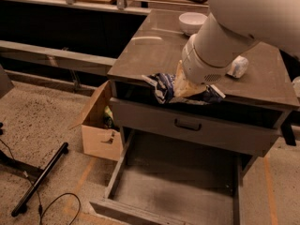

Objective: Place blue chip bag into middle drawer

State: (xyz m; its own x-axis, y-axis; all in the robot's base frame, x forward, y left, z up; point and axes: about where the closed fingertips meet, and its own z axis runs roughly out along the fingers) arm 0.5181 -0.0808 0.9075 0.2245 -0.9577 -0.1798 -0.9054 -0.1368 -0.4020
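The blue chip bag (162,86), dark blue crumpled foil with white print, hangs at the front edge of the cabinet top, just above the middle drawer. My gripper (186,86), with beige fingers below a large white arm, is shut on the bag's middle; the bag's ends stick out on both sides. The middle drawer (145,120) is a grey drawer with a small black handle (187,124) on its front panel. It stands slightly pulled out, with a dark gap above its front. Its inside is not visible.
The bottom drawer (117,205) is pulled far out below. A white bowl (192,21) and a clear bottle (239,66) sit on the cabinet top (150,50). A cardboard box (98,136) stands left of the cabinet. A black pole (40,179) and cable lie on the floor.
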